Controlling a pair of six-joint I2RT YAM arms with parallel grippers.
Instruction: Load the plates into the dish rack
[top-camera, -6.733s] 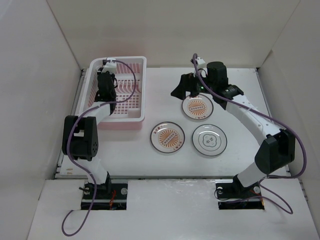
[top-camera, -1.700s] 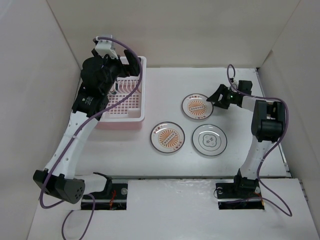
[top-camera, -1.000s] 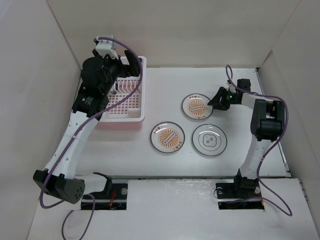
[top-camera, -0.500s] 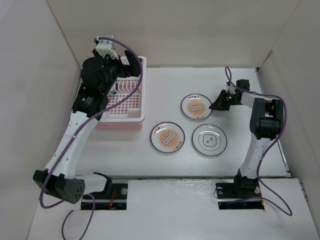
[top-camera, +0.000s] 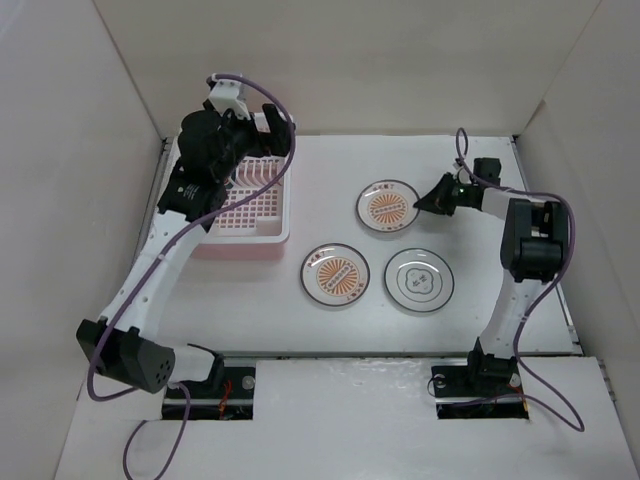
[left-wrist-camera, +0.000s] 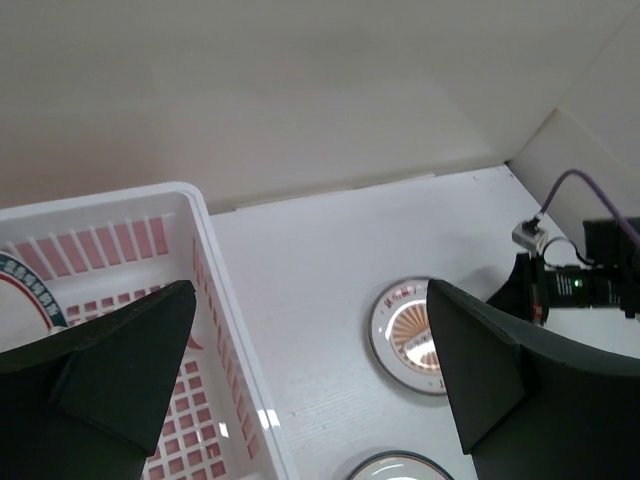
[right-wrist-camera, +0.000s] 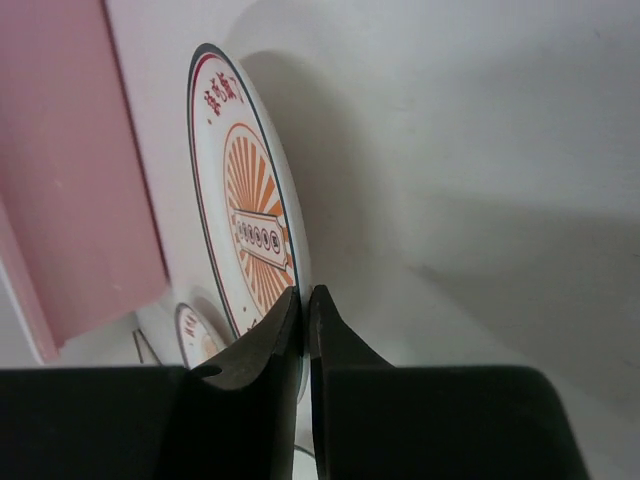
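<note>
The right gripper (right-wrist-camera: 305, 293) has its fingers pinched almost together on the right-hand rim of the far orange sunburst plate (top-camera: 385, 206). That plate is out on the white table (top-camera: 470, 180), to the right of the pink dish rack (top-camera: 283, 190), while the second sunburst plate (top-camera: 335, 273) and the grey-patterned plate (top-camera: 419, 280) lie side by side nearer the arm bases. The left gripper (left-wrist-camera: 310, 300) hangs above the rack with its jaws spread wide and nothing between them, and part of a teal-rimmed plate (left-wrist-camera: 25, 285) shows inside the rack.
</note>
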